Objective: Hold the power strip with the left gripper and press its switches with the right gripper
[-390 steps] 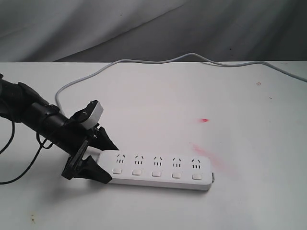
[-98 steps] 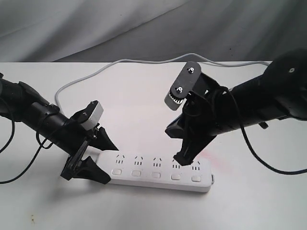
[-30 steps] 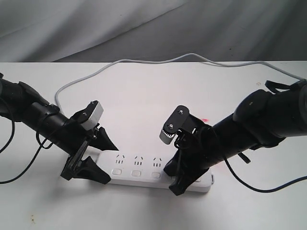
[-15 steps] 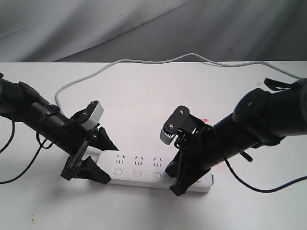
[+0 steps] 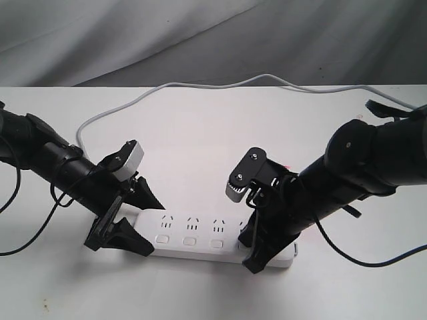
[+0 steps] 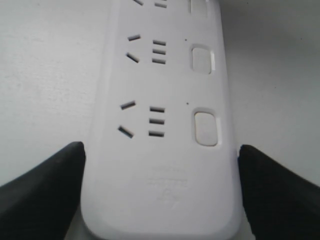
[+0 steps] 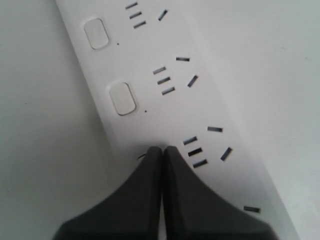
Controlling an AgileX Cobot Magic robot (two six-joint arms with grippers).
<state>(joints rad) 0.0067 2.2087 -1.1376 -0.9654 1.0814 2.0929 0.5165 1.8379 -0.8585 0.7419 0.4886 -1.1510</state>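
The white power strip [image 5: 190,235] lies flat near the table's front edge. My left gripper [image 5: 133,223] is shut on the power strip's left end. In the left wrist view its black fingers [image 6: 45,195] press both long sides of the power strip [image 6: 160,80], with my left gripper [image 6: 161,150] astride the end. My right gripper [image 5: 255,260] is shut and angled down onto the strip's right part, hiding the sockets there. In the right wrist view my right gripper [image 7: 162,149] rests its joined tips on the power strip [image 7: 165,65], in line with the row of switches [image 7: 122,98].
The grey cord [image 5: 200,85] loops from the strip's left end across the back of the white table [image 5: 200,147]. A red stain [image 5: 287,165] shows beside the right arm. Black cables [image 5: 13,220] hang at the far left. A grey cloth backs the table.
My right gripper came down from above the strip onto its right part, then slid a little further right. The left gripper and the strip have stayed put.
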